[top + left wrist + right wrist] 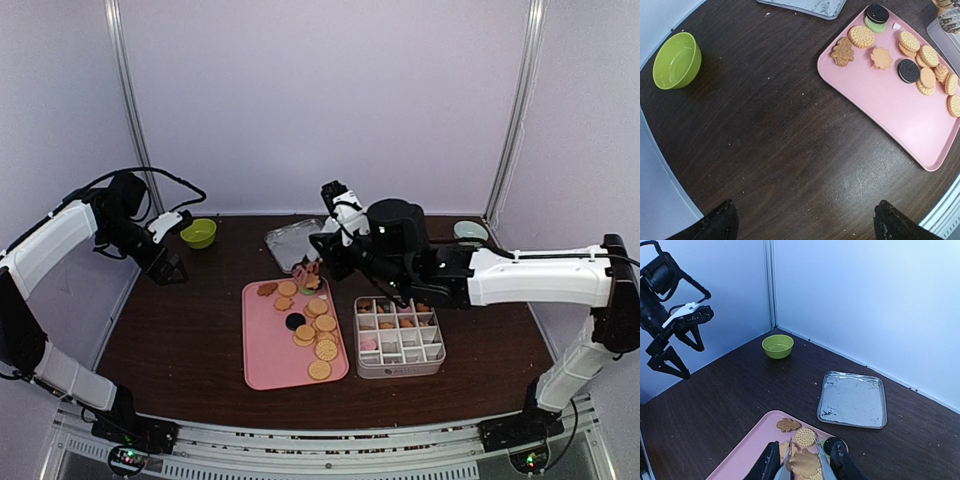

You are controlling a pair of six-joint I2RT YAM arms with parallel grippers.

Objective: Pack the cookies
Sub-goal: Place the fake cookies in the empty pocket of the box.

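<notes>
**While Tongs Hold a Cookie, Go Softly**

While the left claw [168, 268] hangs wide open over the bare table, far from the food, the right claw [803, 469] is closed on the metal tongs [822, 465]. The tongs pinch one brown flower cookie [805, 462], with a tip on each side of it. It is over the far end of the pink tray [266, 352]. I cannot tell if it is lifted up or touching the ones under it.

The other cookies [318, 335] lie on the pink tray. Most are in a loose row on the side next to the box [400, 371], and some lie on top of each other. The box sits just beside the tray and has many little squares. Some squares have cookies in them and some look empty.

A cookie is probably light, flat and hard, but it can snap or crumble. A hard squeeze may break it. The metal tips look smooth, so a weak squeeze may let it slip out. I think the best hold is across the middle, from edge to edge, so it does not tip. Where cookies overlap, the top one looks easiest to take first.
</notes>
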